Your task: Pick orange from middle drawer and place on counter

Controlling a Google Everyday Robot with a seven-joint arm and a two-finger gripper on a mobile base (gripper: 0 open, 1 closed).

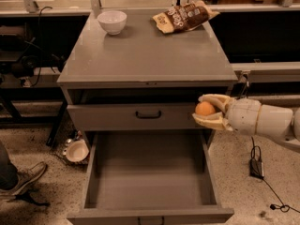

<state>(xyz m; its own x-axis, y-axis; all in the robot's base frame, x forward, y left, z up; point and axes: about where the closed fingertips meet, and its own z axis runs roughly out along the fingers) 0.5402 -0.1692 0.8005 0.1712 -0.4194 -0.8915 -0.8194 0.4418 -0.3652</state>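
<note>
The orange (205,108) is held between the two pale fingers of my gripper (207,110), which reaches in from the right. It hangs in front of the right end of the upper drawer front, above the right wall of the open middle drawer (149,172) and below the counter (145,55). The gripper is shut on the orange. The middle drawer is pulled out and its grey floor is bare.
A white bowl (112,21) sits at the counter's back left and a brown snack bag (183,17) at its back right. The upper drawer (136,116) with a black handle is slightly open. A bowl (76,151) and a shoe (21,179) are on the floor at left; cables lie at right.
</note>
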